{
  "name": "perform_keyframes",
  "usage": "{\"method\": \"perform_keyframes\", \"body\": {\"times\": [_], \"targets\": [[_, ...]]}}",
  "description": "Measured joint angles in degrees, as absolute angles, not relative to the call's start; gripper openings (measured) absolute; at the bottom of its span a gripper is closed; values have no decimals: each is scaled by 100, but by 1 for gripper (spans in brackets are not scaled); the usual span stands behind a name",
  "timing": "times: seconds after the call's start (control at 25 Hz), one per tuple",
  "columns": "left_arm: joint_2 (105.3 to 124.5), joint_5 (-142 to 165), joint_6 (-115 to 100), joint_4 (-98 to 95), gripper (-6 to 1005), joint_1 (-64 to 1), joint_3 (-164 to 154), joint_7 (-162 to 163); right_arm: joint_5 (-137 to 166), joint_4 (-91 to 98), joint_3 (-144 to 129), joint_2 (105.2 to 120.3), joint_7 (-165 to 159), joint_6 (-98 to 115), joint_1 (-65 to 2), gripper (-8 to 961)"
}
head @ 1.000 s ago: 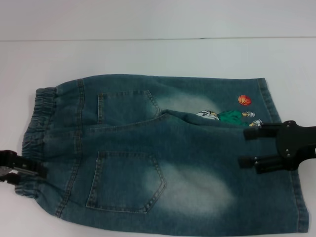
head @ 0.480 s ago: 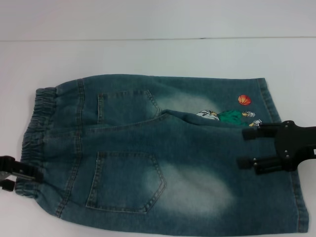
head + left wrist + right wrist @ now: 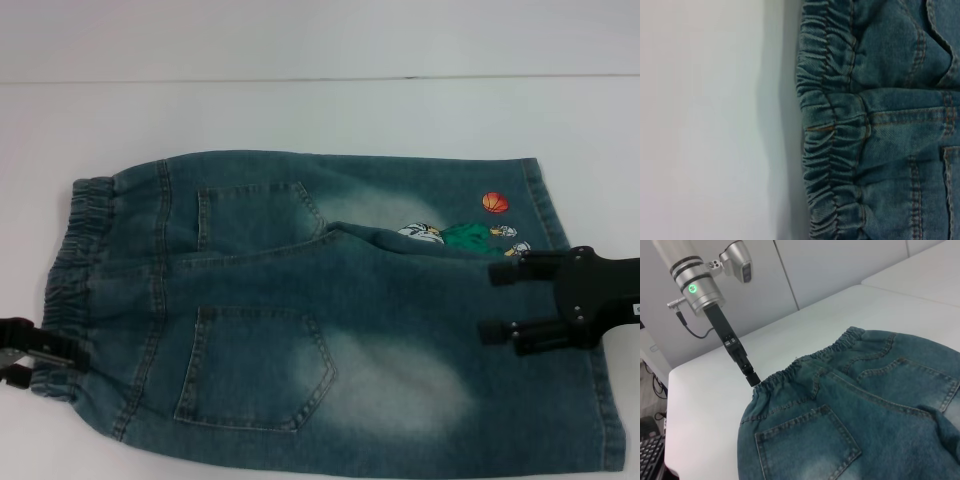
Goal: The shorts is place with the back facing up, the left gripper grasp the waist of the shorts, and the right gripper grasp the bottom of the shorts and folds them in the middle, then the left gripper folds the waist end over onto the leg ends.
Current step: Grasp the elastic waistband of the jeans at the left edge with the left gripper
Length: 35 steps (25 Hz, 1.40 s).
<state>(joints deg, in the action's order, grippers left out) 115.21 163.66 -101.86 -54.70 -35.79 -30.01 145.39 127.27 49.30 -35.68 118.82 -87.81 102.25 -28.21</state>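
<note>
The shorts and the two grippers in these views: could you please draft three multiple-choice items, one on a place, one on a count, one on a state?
1. Where is the left gripper?
A. over the leg hems
B. at the near corner of the waistband
C. above the orange ball

2. How many patch pockets show on the shorts in the head view?
A. one
B. two
C. four

3. How do the right gripper fingers stand?
A. spread apart over the denim
C. holding up a lifted leg
B. shut on the waistband

Answers:
1 B, its tip meets the gathered waistband at the shorts' left, near corner.
2 B, a far pocket and a near pocket show.
3 A, two separate fingers lie over the flat denim by the hems.
</note>
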Motion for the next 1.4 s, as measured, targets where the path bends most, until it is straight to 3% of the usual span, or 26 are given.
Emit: {"method": "perform_keyframes", "body": {"times": [1.4], "targets": [[11521, 16365, -10001, -5334, 913, -3524, -3036, 14503, 12726, 4842, -3568, 11882, -8691, 10184, -2848, 924]]}}
